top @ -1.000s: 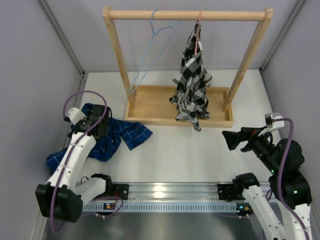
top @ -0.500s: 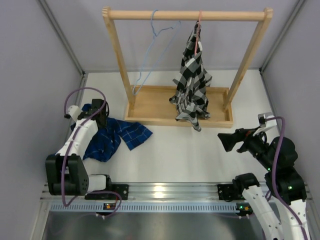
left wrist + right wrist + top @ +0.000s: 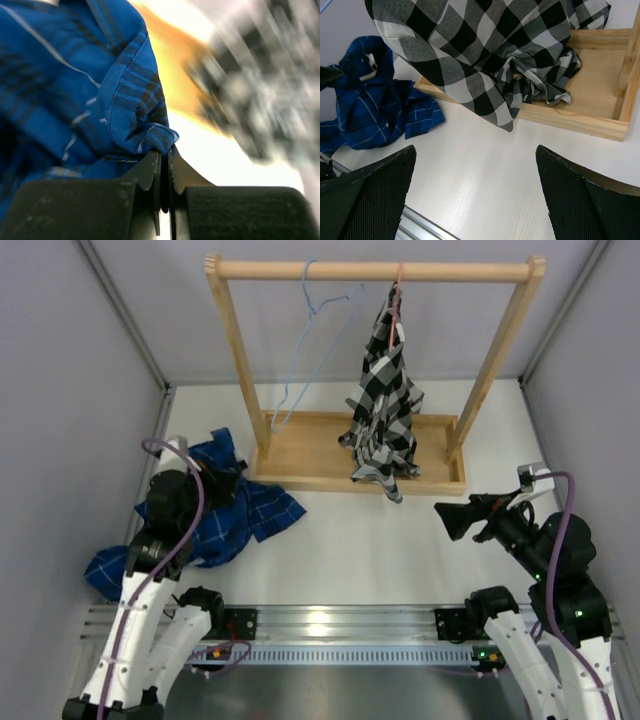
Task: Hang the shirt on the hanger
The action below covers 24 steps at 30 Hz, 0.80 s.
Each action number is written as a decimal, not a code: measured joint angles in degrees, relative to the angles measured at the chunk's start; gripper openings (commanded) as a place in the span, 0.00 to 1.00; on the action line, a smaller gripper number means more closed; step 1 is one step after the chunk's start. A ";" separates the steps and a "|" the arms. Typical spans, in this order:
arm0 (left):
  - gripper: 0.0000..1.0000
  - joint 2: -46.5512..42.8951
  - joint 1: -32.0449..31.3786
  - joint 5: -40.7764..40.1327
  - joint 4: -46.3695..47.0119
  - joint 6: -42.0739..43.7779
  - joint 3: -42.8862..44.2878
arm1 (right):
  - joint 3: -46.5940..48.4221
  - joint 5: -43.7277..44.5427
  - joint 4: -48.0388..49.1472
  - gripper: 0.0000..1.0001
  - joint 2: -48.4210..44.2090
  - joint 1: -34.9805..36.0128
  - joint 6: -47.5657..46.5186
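The dark blue plaid shirt (image 3: 255,513) lies crumpled on the white table at the left, beside the wooden rack. My left gripper (image 3: 228,481) is shut on a folded edge of the shirt (image 3: 125,95); in the left wrist view the cloth bunches right at the closed fingertips (image 3: 150,167). The thin light-blue hanger (image 3: 300,350) hangs bare from the rack's top bar, left of centre. My right gripper (image 3: 452,521) hovers open over the table on the right, well away from the shirt (image 3: 370,110), with nothing between its fingers (image 3: 380,180).
A wooden rack (image 3: 370,270) with a tray base (image 3: 310,455) stands at the back. A black-and-white checked shirt (image 3: 385,405) hangs on a pink hanger (image 3: 398,280), its hem resting in the tray. Grey walls close in on both sides; a metal rail (image 3: 330,625) runs along the near edge.
My left gripper closed on a fold of the blue shirt, and the arm lifted and reached further in toward the rack. The shirt's upper part has bunched up. The right gripper shifted slightly left.
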 measured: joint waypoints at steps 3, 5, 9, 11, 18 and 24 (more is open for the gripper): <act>0.00 -3.13 -7.93 11.61 2.23 1.38 -5.22 | 0.02 -0.02 0.31 0.99 0.07 0.00 0.26; 0.00 -4.85 -14.84 16.13 2.12 1.03 -8.44 | 0.07 -0.59 0.48 0.99 0.20 0.00 0.24; 0.00 -9.35 -28.94 20.90 1.68 -1.07 -11.98 | -0.31 -7.58 3.30 0.99 1.11 0.00 0.44; 0.00 -11.04 -35.08 21.81 2.23 -2.21 -12.85 | -1.70 -13.70 6.95 0.99 1.66 0.00 1.44; 0.00 -12.52 -50.62 15.80 2.82 -5.40 -17.99 | -15.96 -21.38 15.61 0.96 4.35 5.11 5.33; 0.00 -12.98 -51.95 11.17 2.23 -4.94 -15.41 | -25.44 -13.51 25.59 0.96 11.74 25.51 7.41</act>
